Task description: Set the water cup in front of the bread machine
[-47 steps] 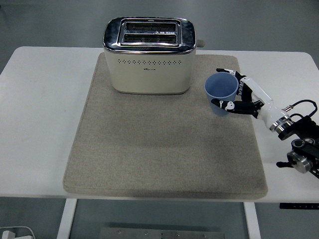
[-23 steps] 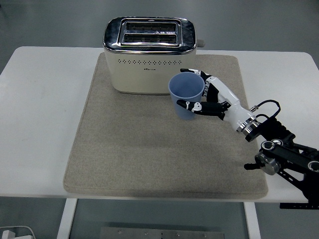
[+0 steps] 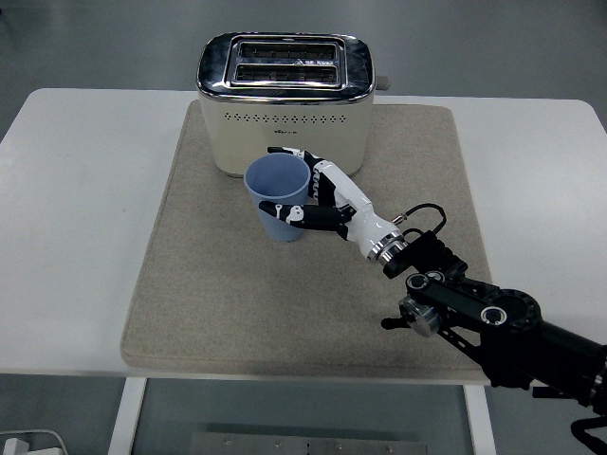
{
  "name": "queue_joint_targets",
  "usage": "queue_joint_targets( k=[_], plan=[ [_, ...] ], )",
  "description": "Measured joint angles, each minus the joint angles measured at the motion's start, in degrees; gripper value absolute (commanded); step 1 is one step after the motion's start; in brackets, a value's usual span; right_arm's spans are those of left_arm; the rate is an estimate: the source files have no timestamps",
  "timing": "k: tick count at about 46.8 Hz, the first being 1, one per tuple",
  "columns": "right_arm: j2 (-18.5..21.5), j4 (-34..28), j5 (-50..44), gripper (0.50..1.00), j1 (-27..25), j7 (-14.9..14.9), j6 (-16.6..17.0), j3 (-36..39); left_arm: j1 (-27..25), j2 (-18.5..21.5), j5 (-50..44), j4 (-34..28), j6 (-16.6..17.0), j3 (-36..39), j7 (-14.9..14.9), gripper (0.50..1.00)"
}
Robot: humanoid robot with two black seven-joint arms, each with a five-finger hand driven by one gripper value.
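My right robot hand (image 3: 318, 197) is clamped on the blue water cup (image 3: 279, 197), upright just before the cream bread machine (image 3: 283, 106); its small logo is unreadable.

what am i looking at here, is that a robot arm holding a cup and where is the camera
Yes. The camera sits high on the robot's own side, looking forward and down over a white table. The black arm entering from the right ends in the right hand, a white and black hand with five fingers. Those fingers are wrapped around a blue water cup, open end up and apparently empty. On the table lies a beige mat, and at its far end stands a cream bread machine with two slots on top. The cup is just in front of it. No left arm shows.
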Motion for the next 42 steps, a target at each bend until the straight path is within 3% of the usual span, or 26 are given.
queue_joint_targets(
  k=[42],
  plan=[
    [-0.22,-0.31,0.40,0.919,1.67,0.04,-0.38,-0.13,-0.01,0.00,0.00,0.00,0.00,0.00,0.00,1.000]
  ],
)
